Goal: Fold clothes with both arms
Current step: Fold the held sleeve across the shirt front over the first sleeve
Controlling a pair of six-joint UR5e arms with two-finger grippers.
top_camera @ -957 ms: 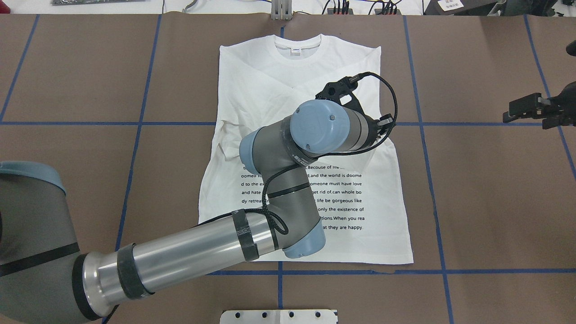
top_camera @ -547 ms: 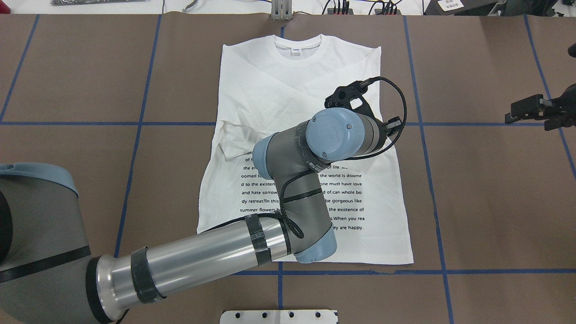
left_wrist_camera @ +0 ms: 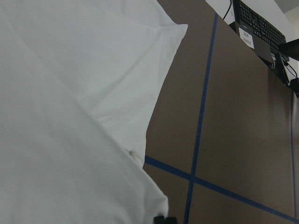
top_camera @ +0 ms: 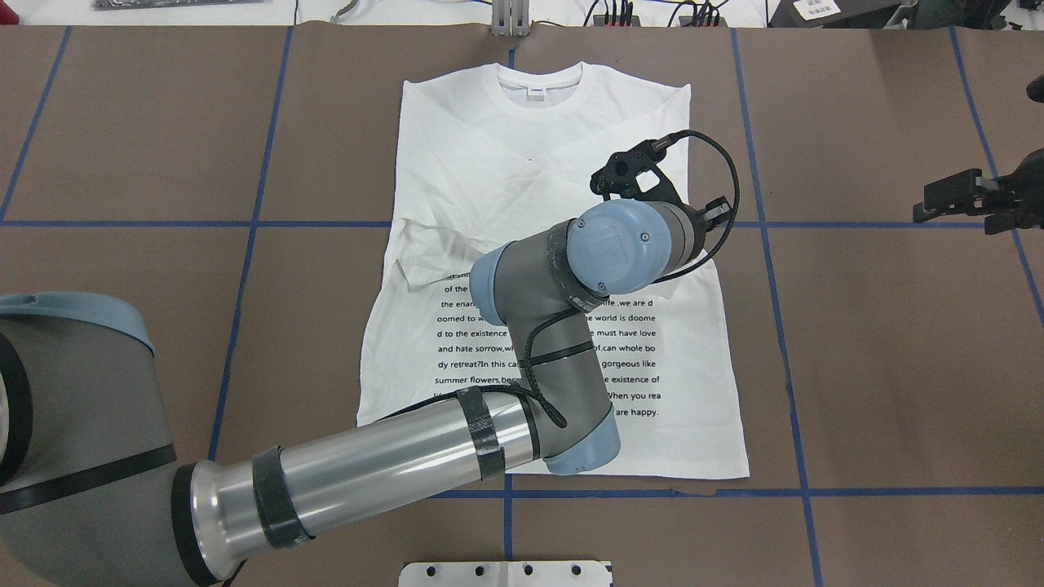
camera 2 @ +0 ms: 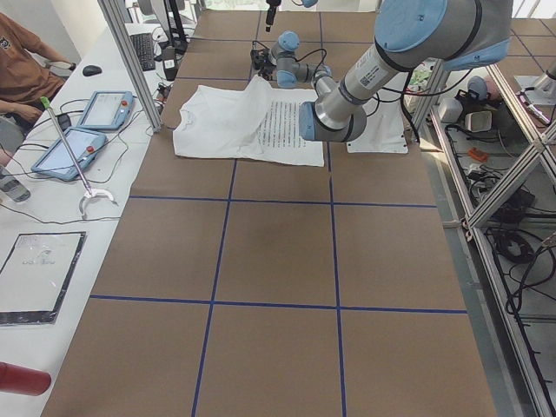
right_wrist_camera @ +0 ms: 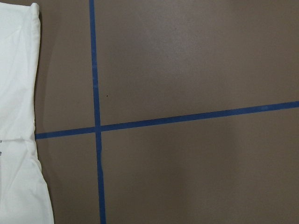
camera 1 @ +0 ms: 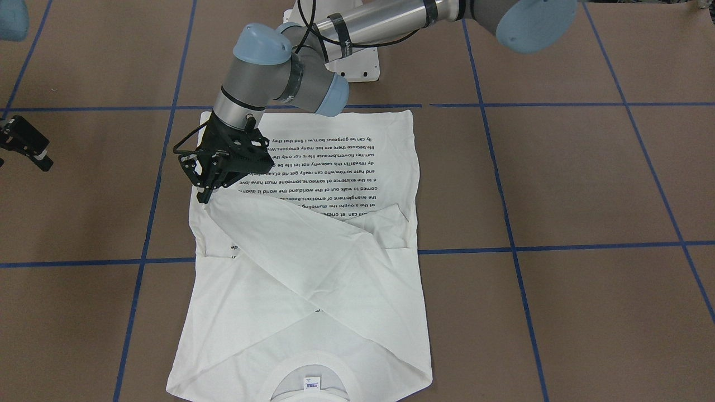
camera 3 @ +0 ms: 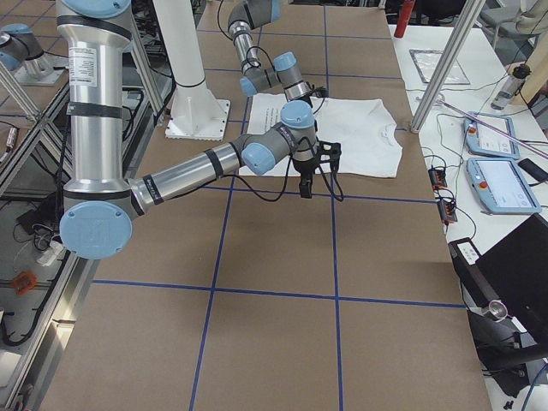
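The left end effector (camera 1: 204, 196) is closed narrow on the cuff of a sleeve (camera 1: 290, 240), pinching it just over the shirt's right edge, about midway along the body. The shirt (top_camera: 489, 163) lies on the worktop (top_camera: 856, 342) in front of the robot, its long axis running away from it: hem near, collar (top_camera: 540, 81) far. Across it from the robot's left come a rumple (top_camera: 412, 253) at the left edge, the text (top_camera: 457, 349), then the sleeve, running on a diagonal from the far left shoulder over the chest to the held cuff, a little raised there. Beyond the right edge and a tape line (top_camera: 752, 163), well apart from the cloth, hangs the right end effector (top_camera: 930, 204); it is wide open. The left one is plainly nearer. The cloth lies below and leftward of it, so setting the cuff down looks like the step in hand
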